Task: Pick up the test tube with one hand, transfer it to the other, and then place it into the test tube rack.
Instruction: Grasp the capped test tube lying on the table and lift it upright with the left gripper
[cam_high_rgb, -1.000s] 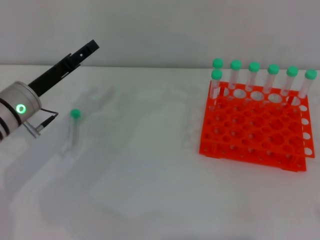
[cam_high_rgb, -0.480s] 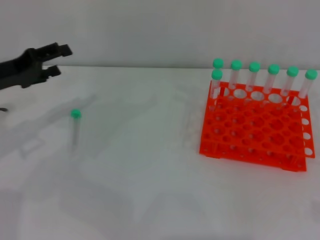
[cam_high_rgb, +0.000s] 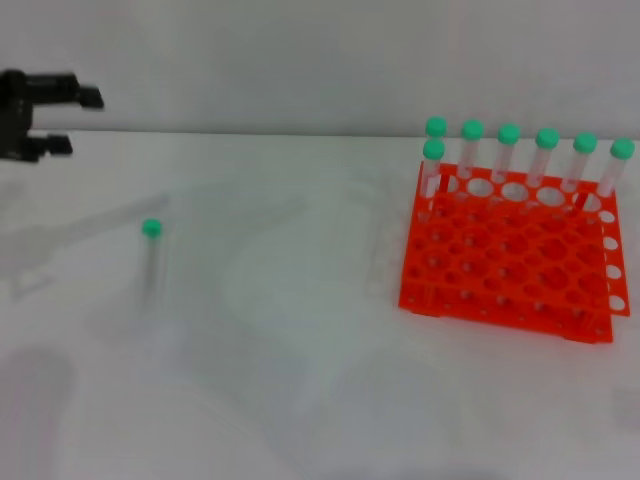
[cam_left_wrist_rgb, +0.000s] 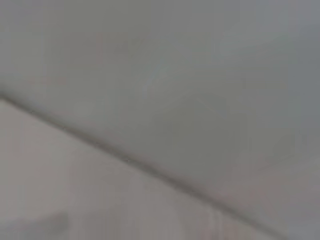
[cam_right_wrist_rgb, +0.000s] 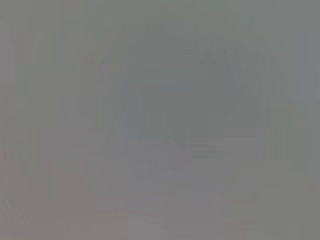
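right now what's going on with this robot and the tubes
Nothing is held yet. The left pincer hangs open at the far left edge of the table, above and behind the test tube, which lies flat on the table with its green cap toward the back. The right pincer is not in view. The test tube rack stands on the right, with seven green-capped tubes upright along its back, most of its holes empty. The pickup has not yet happened.

The head camera looks forward and down over the white tabletop (cam_high_rgb: 300, 350) to the wall behind, while the left wrist camera faces what may be that same tabletop edge and wall, and the right wrist camera shows only featureless grey.
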